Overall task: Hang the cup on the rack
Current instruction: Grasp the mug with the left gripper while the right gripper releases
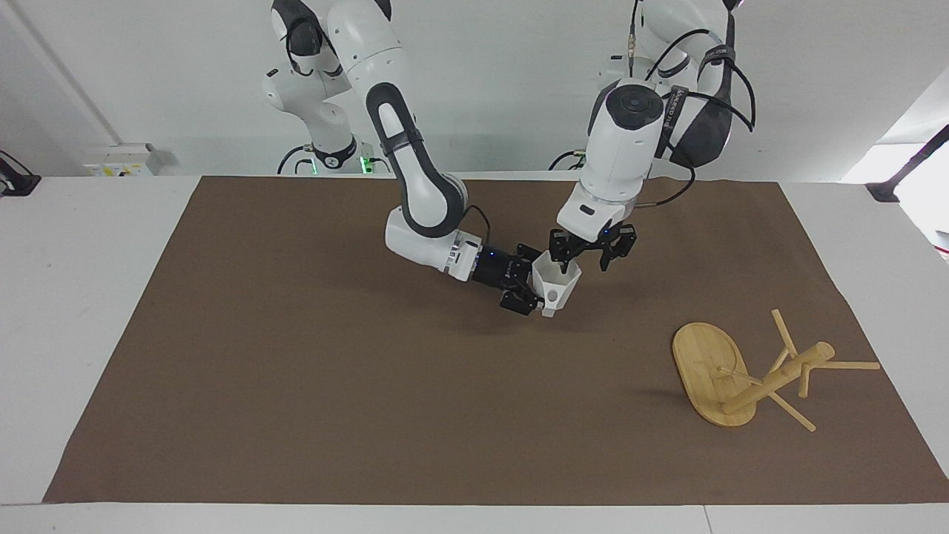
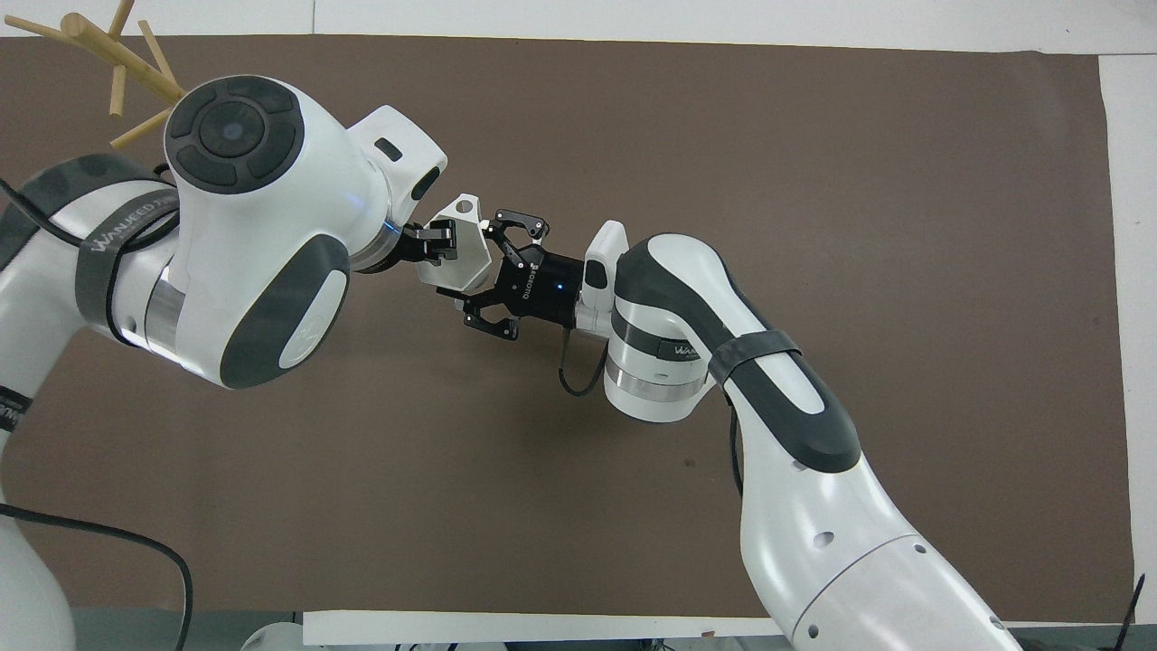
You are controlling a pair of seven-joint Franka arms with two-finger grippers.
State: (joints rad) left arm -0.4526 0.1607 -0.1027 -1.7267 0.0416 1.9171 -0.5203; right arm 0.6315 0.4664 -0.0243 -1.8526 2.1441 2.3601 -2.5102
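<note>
We see the cup up in the air over the middle of the mat, tipped on its side, handle away from the robots, rim facing the left arm's end. The right gripper pinches it at its base, reaching in low and sideways. The left gripper is at the cup's rim from above; one finger sits at the rim in the overhead view, but we cannot tell if its fingers are spread or pressing the wall. The rack stands upright on the mat toward the left arm's end, well apart from the cup and farther from the robots, oval base flat, post straight up off the mat, pegs splayed. In the overhead view only its post and pegs show past the left arm
</note>
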